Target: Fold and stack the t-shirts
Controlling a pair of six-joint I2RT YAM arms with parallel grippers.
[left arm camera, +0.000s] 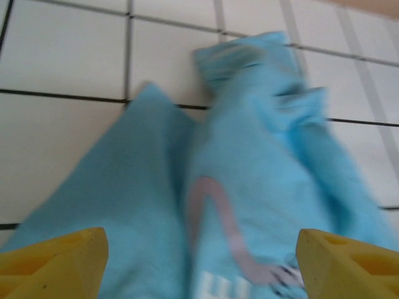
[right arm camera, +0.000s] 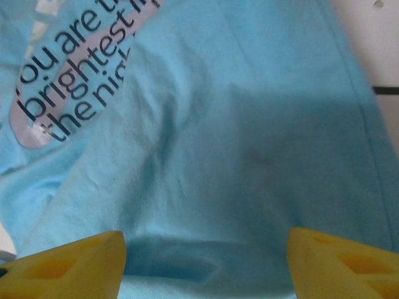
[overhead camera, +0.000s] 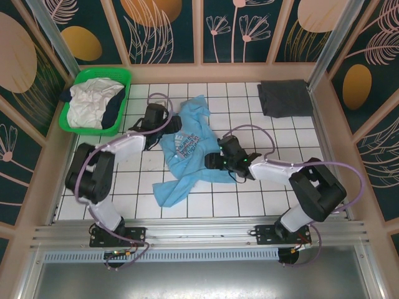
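Loosely crumpled light blue t-shirt (overhead camera: 187, 152).
Left end effector (left arm camera: 199, 265) and right end effector (right arm camera: 206, 261) both gape apart, shirt just beneath.

Overhead's bright and even. Left wrist shot's blurry; right one's crisp, with a shadow just ahead of the right tool (right arm camera: 206, 249).

A light blue t-shirt (right arm camera: 237, 162) carries a pale grey print (right arm camera: 68, 75) with dark lettering, partly cut off at the frame edge: "you are t", "brightest", "the nigh". No other text is legible.
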